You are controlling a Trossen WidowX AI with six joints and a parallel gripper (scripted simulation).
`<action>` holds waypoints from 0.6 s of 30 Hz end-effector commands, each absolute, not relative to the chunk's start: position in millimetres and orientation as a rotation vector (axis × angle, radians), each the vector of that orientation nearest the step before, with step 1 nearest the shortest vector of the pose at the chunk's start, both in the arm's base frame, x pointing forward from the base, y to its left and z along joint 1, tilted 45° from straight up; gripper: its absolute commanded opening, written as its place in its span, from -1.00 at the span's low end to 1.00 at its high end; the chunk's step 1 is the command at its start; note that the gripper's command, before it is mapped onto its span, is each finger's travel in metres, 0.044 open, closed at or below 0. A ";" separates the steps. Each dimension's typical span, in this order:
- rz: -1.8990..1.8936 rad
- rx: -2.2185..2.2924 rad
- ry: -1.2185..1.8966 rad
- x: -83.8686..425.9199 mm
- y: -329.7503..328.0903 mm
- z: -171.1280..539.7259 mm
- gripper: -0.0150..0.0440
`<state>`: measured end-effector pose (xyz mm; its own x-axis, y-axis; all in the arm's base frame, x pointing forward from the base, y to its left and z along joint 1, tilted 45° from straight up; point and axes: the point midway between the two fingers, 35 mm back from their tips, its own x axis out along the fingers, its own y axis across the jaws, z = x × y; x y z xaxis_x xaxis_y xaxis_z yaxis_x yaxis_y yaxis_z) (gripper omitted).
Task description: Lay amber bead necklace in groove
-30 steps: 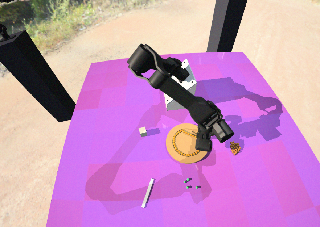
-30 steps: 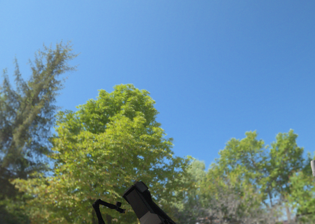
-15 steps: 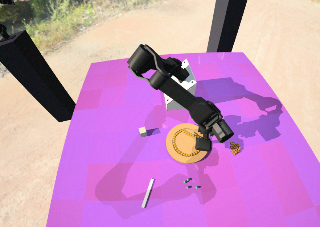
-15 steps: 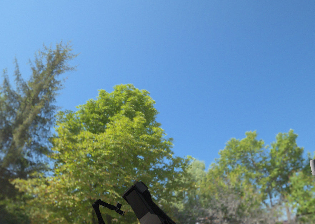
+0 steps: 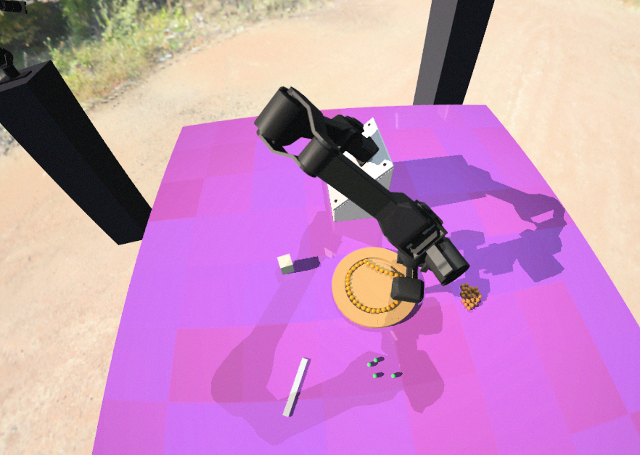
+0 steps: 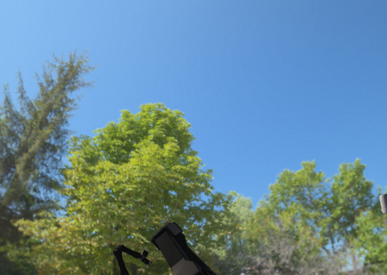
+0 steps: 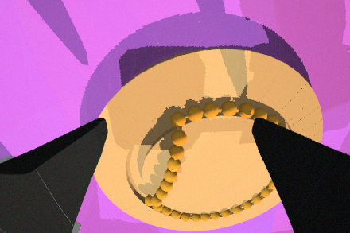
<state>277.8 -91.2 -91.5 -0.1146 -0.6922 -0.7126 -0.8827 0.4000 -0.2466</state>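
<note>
The amber bead necklace point(image 5: 347, 284) point(image 7: 179, 137) lies on the round bead board point(image 5: 339, 305) point(image 7: 159, 90). Much of it follows the round groove. In the top view one stretch at the board's upper right cuts straight across inside the curve; in the wrist view this stretch runs down the left, with bare groove outside it. My gripper point(image 7: 180, 126) is open and empty above the board, its fingers wide apart. The right finger hides part of the necklace in the wrist view. In the top view the arm covers the board's right side and the fingertips are hidden.
A pile of brown-orange beads point(image 5: 469, 296) lies right of the board. A pale cube point(image 5: 285, 264) stands to its left. A white bar point(image 5: 296, 387) and several small green beads point(image 5: 375, 360) lie in front. The arm's base point(image 5: 356, 207) stands behind the board.
</note>
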 end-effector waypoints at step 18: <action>0.284 -1.332 1.865 275.6 -76.4 -62.0 0.20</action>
<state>277.2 -77.1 -65.1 -0.1090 -0.6931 -0.7126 -0.8752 0.4068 -0.2618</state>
